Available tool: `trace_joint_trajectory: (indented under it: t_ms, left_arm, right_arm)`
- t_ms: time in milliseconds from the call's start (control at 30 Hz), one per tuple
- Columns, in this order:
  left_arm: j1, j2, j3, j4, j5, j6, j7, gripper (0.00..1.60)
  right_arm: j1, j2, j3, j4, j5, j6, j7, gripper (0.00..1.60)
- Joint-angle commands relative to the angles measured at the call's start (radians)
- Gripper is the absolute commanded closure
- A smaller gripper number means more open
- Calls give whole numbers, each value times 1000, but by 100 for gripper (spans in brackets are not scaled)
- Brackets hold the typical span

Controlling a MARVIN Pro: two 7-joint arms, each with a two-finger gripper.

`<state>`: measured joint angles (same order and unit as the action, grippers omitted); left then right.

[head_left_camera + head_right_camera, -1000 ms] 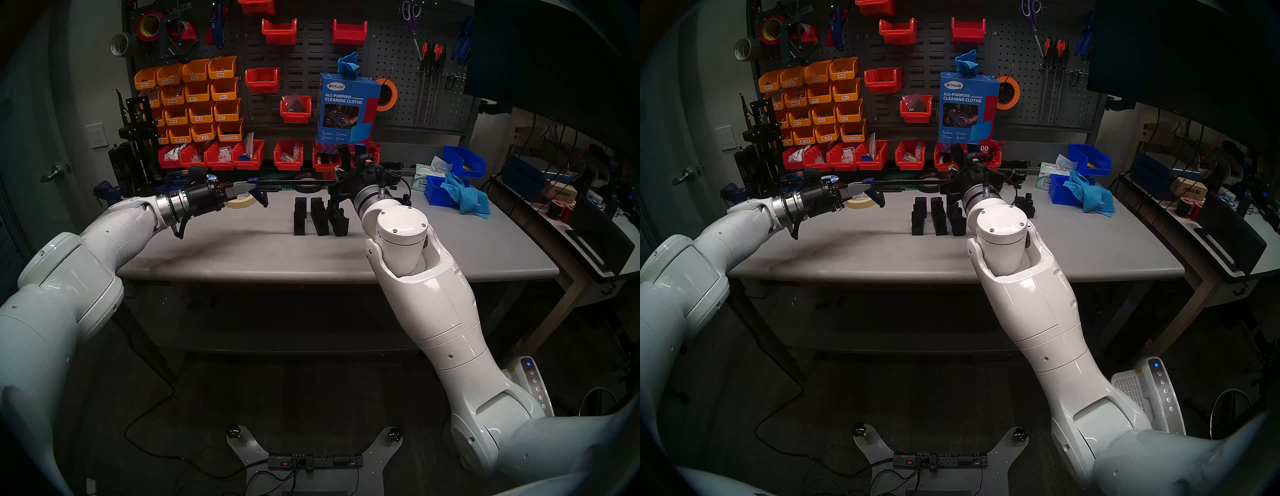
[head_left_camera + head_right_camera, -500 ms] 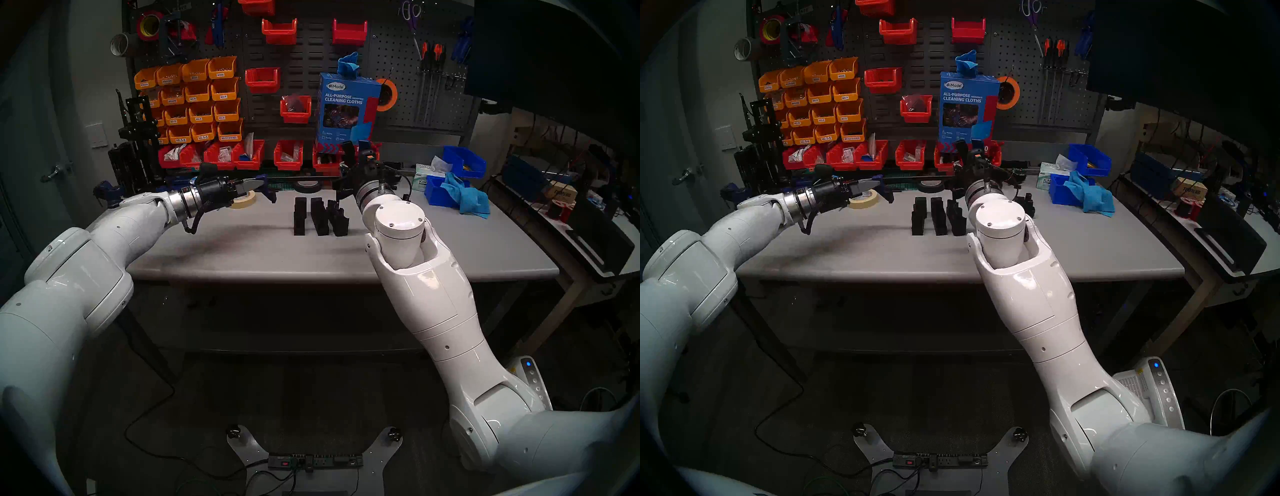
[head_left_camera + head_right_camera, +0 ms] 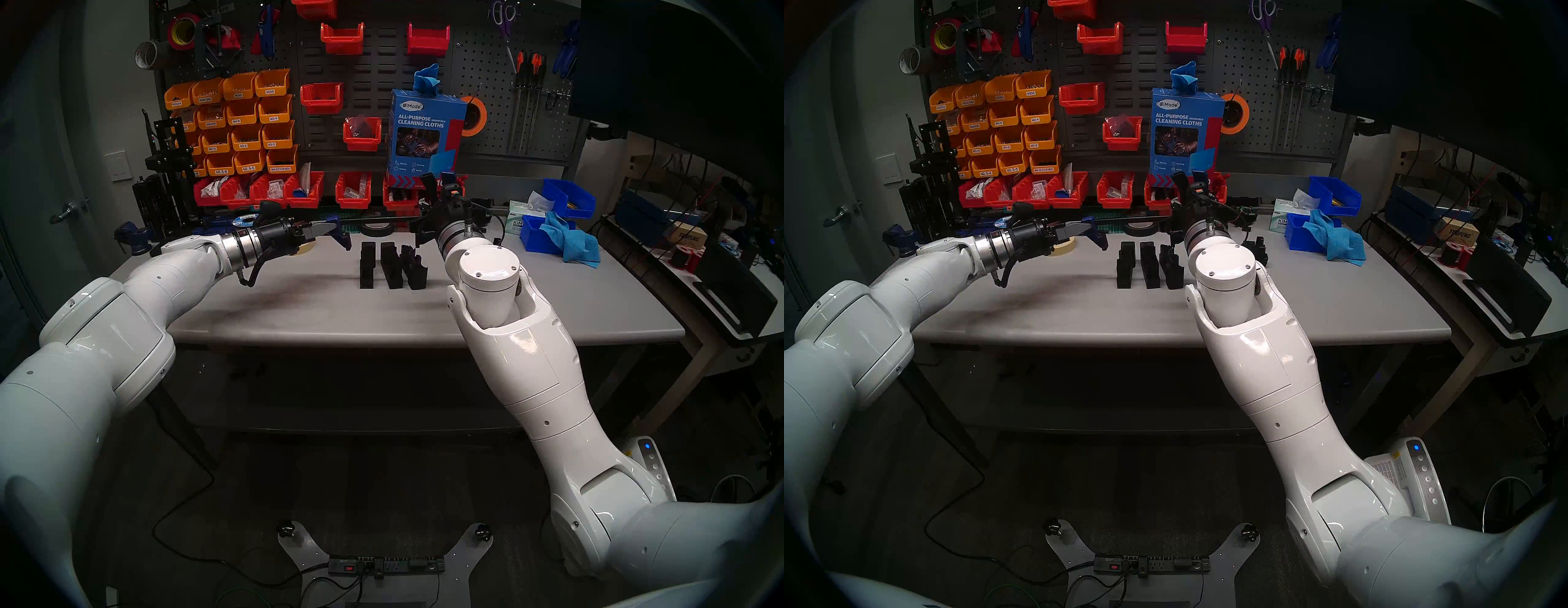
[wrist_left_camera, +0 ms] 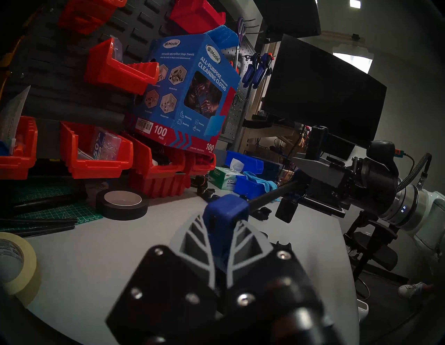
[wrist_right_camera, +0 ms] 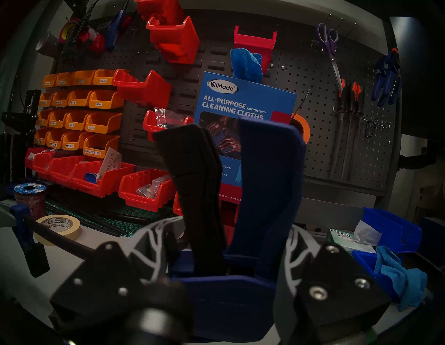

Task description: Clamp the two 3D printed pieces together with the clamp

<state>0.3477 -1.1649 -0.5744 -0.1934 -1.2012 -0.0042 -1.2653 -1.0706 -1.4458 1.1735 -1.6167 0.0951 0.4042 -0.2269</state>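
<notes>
The clamp (image 3: 373,220) hangs level above the surface (image 3: 297,305), behind the three pieces (image 3: 379,265): the left fingers (image 4: 192,241) pinch its blue end jaw, the right fingers (image 5: 154,243) pinch its handle. With both arms gripping one stiff bar, uneven motion could twist it loose, and lowered askew, a clamp jaw could topple a piece
</notes>
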Motion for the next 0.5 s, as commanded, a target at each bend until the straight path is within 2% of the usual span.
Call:
trace_joint_trajectory:
  t_ms: [0, 467]
  left_arm:
    - [-35, -44, 4, -15, 4, 3, -15, 160]
    - [-47, -20, 16, 5, 20, 6, -23, 160]
  right_arm:
    - [21, -10, -6, -20, -3, -16, 2, 160]
    - [17, -5, -1, -14, -7, -15, 5, 160]
